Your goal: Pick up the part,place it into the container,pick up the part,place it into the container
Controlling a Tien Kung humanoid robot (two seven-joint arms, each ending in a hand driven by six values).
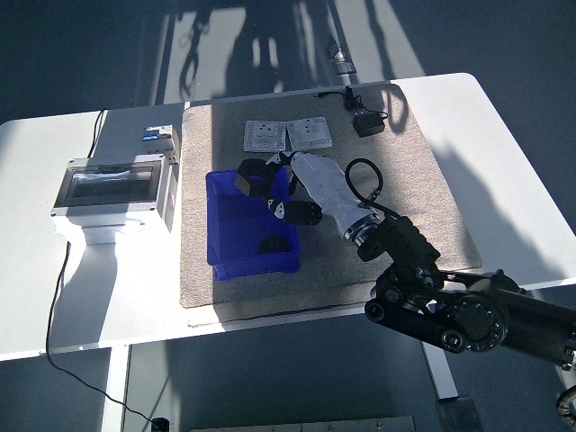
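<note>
My right hand (pixel 279 184) hangs over the far right part of the blue container (pixel 232 261), its fingers curled on a black ring-shaped part (pixel 251 176). The part is held above the container's open top, near its far edge. A second black part (pixel 269 245) lies inside the container at its near right corner. The right arm (pixel 450 306) reaches in from the lower right. My left arm does not show.
Two white switch plates (pixel 286 135) lie on the grey mat (pixel 396 180) behind the container. A black adapter with cable (pixel 367 123) sits at the mat's far right. A grey electrical box (pixel 112 193) stands left of the mat.
</note>
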